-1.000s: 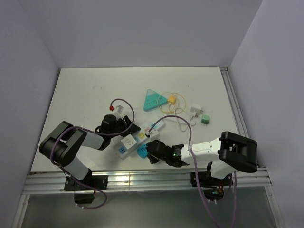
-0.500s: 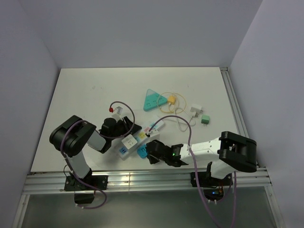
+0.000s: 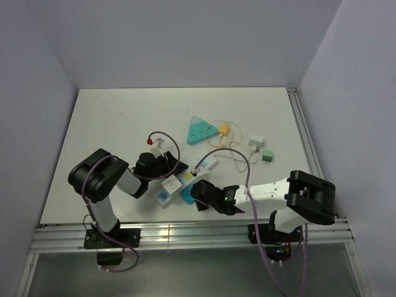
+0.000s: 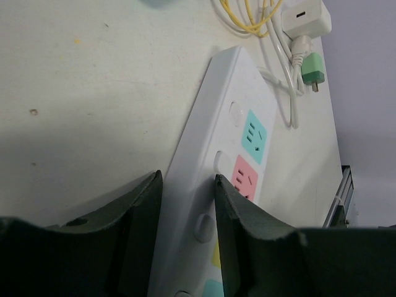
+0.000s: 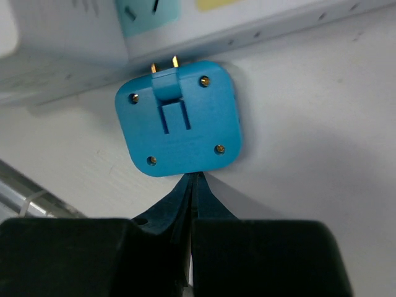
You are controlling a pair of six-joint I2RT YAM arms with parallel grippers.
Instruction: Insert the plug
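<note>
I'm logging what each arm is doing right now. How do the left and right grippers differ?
The left gripper is clamped across the white power strip, one finger on each side; the right gripper holds nothing. The left's jaws stand apart at the strip's width; the right's are fully shut, tips at the blue plug's edge. Both sit low over the table by the strip.

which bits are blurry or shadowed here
Left wrist: the fingers are dark and soft, and shadow falls on the table beside the strip. Right wrist: the plug is sharp, the strip above it blurred. Top: even light, glare on the front rail.
</note>
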